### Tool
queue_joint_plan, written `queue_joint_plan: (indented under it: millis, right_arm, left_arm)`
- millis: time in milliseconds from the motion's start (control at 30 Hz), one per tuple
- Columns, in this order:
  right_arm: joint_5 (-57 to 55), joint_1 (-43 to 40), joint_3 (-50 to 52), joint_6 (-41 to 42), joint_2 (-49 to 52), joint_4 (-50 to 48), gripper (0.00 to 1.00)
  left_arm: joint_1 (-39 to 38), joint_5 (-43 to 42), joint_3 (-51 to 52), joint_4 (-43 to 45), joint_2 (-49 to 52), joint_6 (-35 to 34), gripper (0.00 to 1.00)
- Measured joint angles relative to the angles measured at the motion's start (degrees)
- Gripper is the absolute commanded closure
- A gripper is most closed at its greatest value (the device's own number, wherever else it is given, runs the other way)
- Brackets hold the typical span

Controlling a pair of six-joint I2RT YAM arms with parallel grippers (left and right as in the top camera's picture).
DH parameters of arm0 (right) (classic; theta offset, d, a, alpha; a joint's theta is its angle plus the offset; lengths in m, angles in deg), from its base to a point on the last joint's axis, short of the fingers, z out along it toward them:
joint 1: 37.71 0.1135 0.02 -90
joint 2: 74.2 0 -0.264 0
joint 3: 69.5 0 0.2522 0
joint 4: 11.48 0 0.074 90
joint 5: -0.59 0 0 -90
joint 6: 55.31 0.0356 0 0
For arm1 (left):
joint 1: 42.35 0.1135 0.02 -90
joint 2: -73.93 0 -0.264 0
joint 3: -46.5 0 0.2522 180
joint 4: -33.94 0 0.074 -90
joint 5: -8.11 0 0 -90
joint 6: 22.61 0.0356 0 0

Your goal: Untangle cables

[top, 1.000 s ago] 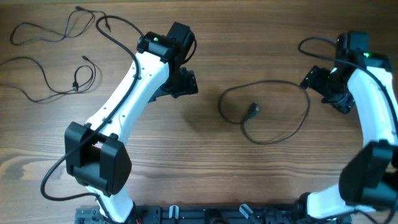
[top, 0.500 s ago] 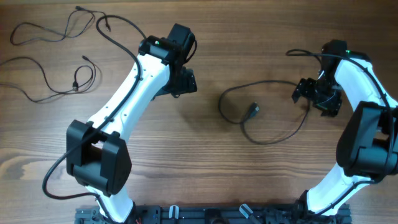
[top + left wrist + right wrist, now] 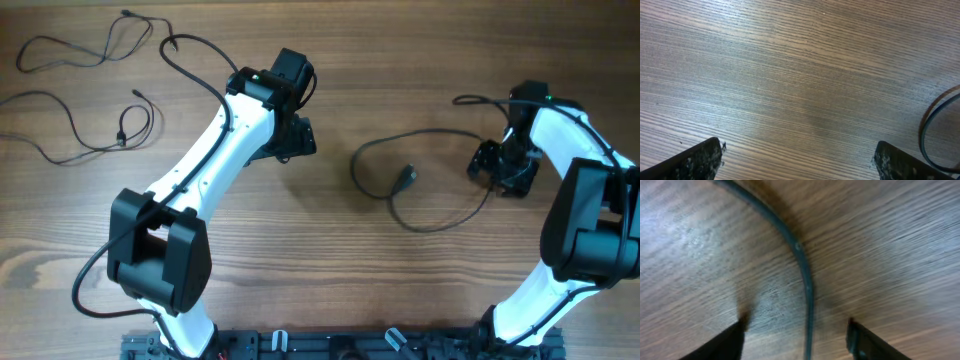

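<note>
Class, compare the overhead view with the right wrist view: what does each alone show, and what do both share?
Only overhead: the left arm, the loose thin cables far left, and the whole looped cable. Only right wrist: the right gripper open, its fingertips straddling that cable without touching it. Both: the looped cable and the wooden table.

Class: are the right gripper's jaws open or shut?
Open: on the right gripper, the fingers stand apart; the cable lies between, touching neither.
</note>
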Motion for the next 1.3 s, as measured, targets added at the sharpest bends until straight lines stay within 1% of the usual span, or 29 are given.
queue_joint_plan:
  millis: [67, 100, 167, 200, 267, 433, 600, 733, 800, 867, 900, 1000, 1133, 1200, 1233, 1300]
  right_arm:
    - [0.72, 0.00, 0.61, 0.20, -0.24, -1.03, 0.48]
    - [0.72, 0.00, 0.96, 0.37, -0.52, -1.55, 0.53]
    - [0.57, -0.04, 1.64, 0.68, -1.01, -2.36, 0.69]
    - [0.48, -0.09, 1.92, 0.46, -1.20, -2.78, 0.79]
    - [0.35, -0.22, 2.51, 0.92, -1.66, -4.07, 0.96]
    - [0.59, -0.26, 2.97, 1.05, -2.05, -5.60, 0.96]
    - [2.10, -0.26, 2.49, 1.05, -2.05, -3.96, 0.96]
    - [8.90, -0.26, 2.08, 0.22, -2.62, -0.74, 0.96]
    - [14.21, -0.24, 1.95, -0.90, -5.27, -0.57, 0.96]
    - [19.37, -0.24, 1.90, -2.56, -9.29, -0.55, 0.96]
    - [23.54, -0.20, 1.70, -4.11, -13.35, -0.35, 0.96]
    - [30.40, 0.50, 0.85, -7.61, -23.12, 0.37, 0.96]
    - [34.40, 2.84, 0.20, -11.17, -34.93, 2.23, 0.96]
    - [35.26, 4.09, 0.20, -13.05, -40.00, 3.54, 0.96]
    - [35.34, 4.61, 0.20, -13.84, -42.47, 4.17, 0.96]
    - [35.32, 5.09, 0.20, -14.75, -46.23, 5.14, 0.96]
  left_arm:
    - [0.00, 0.00, 0.00, 0.00, 0.00, 0.00, 0.00]
    - [0.00, 0.00, 0.00, 0.02, 0.00, 0.00, 0.00]
    - [0.00, 0.00, 0.00, 0.02, 0.00, 0.00, 0.00]
    - [0.00, -0.02, 0.00, 0.00, 0.00, 0.00, 0.00]
    - [0.00, -0.31, 0.00, 0.17, 0.00, 0.00, 0.00]
    - [0.00, -1.75, 0.00, 0.74, 0.00, 0.00, 0.00]
    - [0.00, -3.21, 0.00, 1.46, 0.00, 0.00, 0.00]
    - [0.00, -6.01, 0.00, 2.25, 0.00, 0.00, 0.00]
    - [0.00, -8.26, 0.00, 2.73, 0.00, 0.04, 0.00]
    - [0.00, -11.13, 0.00, 3.15, 0.00, 0.09, 0.00]
    - [0.00, -13.46, 0.00, 3.34, 0.00, 0.22, 0.00]
    - [0.00, -19.04, 0.00, 4.85, 0.00, 0.28, 0.00]
    - [0.59, -27.87, 0.00, 7.61, -0.04, 0.26, 0.01]
    - [1.86, -33.77, 0.13, 9.57, -0.52, 0.28, 0.01]
    - [2.03, -34.38, 0.13, 9.68, -0.63, 0.26, 0.02]
    - [4.59, -41.62, 0.24, 11.65, -2.95, 0.24, 0.02]
